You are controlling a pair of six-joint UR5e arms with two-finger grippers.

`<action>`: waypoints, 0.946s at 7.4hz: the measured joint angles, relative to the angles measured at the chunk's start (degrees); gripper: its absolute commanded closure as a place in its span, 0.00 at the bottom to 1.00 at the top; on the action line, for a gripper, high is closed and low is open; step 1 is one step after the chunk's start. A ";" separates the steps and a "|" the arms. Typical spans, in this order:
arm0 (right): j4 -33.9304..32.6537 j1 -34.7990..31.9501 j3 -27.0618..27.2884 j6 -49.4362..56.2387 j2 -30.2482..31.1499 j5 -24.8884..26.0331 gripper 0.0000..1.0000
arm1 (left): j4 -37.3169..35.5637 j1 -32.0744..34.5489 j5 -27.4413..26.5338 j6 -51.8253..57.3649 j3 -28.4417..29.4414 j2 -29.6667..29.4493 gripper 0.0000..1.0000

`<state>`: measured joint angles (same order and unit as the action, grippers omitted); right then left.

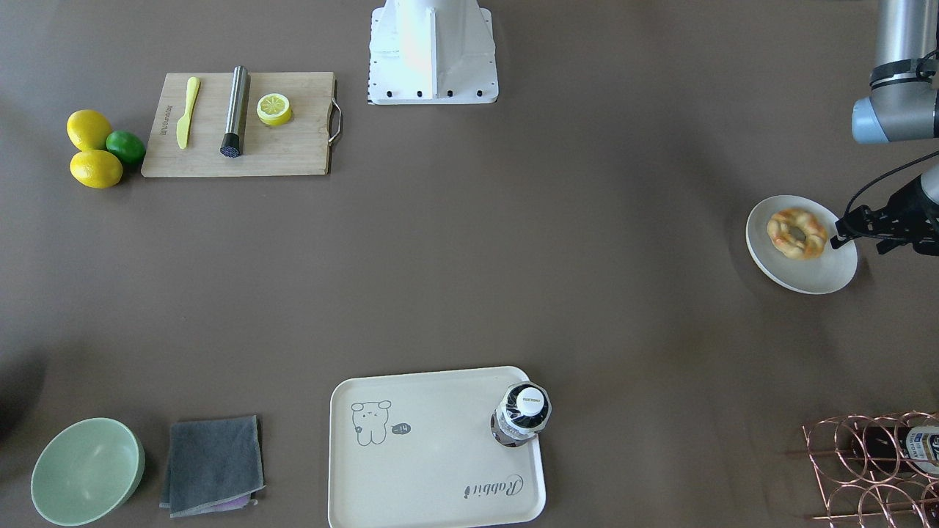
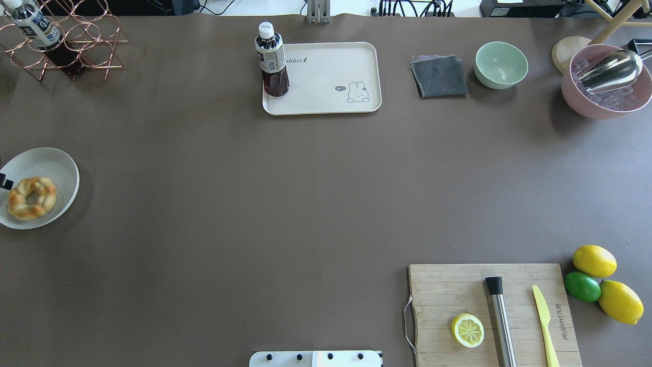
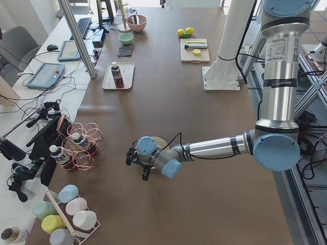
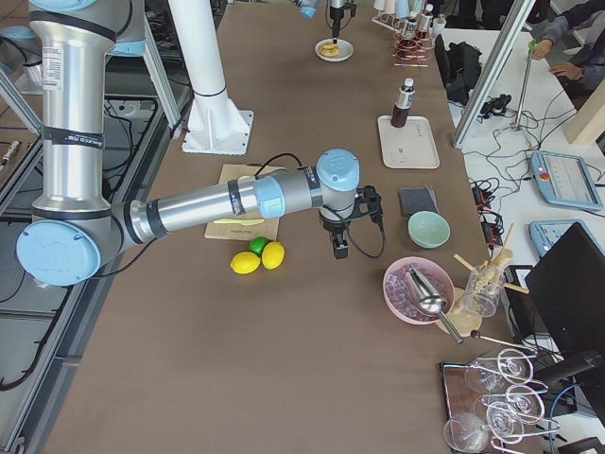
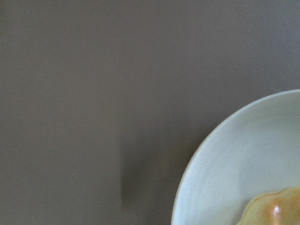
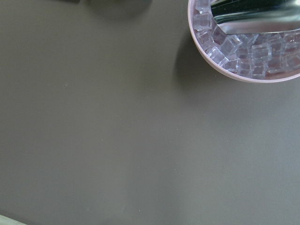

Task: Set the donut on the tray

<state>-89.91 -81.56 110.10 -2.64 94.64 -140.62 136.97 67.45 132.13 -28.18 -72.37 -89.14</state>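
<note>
The donut (image 1: 797,233) is a golden braided ring lying on a round white plate (image 1: 814,275) at the table's left end; it also shows in the overhead view (image 2: 31,198) and in the corner of the left wrist view (image 5: 274,211). My left gripper (image 1: 840,233) hovers over the plate's outer rim, beside the donut; it is open. The cream tray (image 1: 440,469) with the bear drawing lies at the far middle edge (image 2: 326,71), with a dark drink bottle (image 1: 521,414) standing on one corner. My right gripper (image 4: 338,244) hangs near the lemons; it is open.
A copper wire rack (image 2: 66,41) with bottles stands beyond the plate. A grey cloth (image 2: 439,76), a green bowl (image 2: 501,64) and a pink bowl of ice (image 2: 606,81) sit right of the tray. A cutting board (image 2: 494,313) with a lemon half, and whole lemons (image 2: 594,261), are near right.
</note>
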 measured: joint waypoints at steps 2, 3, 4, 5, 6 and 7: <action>0.00 0.11 -0.05 -0.12 0.02 -0.08 0.00 | 1.58 -0.84 -0.03 -0.90 1.41 -0.29 0.67; 0.00 0.14 -0.06 -0.15 0.02 -0.35 0.00 | 1.72 -0.95 -0.03 -1.12 1.59 -0.31 1.00; 0.00 0.16 -0.06 -0.16 0.02 -0.60 0.00 | 1.73 -0.95 -0.07 -1.24 1.64 -0.32 1.00; 0.00 0.16 -0.04 -0.17 0.02 -0.72 0.00 | 1.73 -0.96 0.02 -1.76 1.54 -0.34 1.00; 0.00 0.17 -0.04 -0.16 0.02 -0.76 0.00 | 1.77 -1.01 0.16 -3.02 1.27 -0.48 1.00; 0.00 0.17 -0.01 -0.13 0.02 -0.78 0.00 | 1.78 -1.02 0.45 -4.19 1.00 -0.69 1.00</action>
<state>-89.91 -81.39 110.09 -2.78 94.66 -141.41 138.75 66.43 132.58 -32.37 -71.37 -89.84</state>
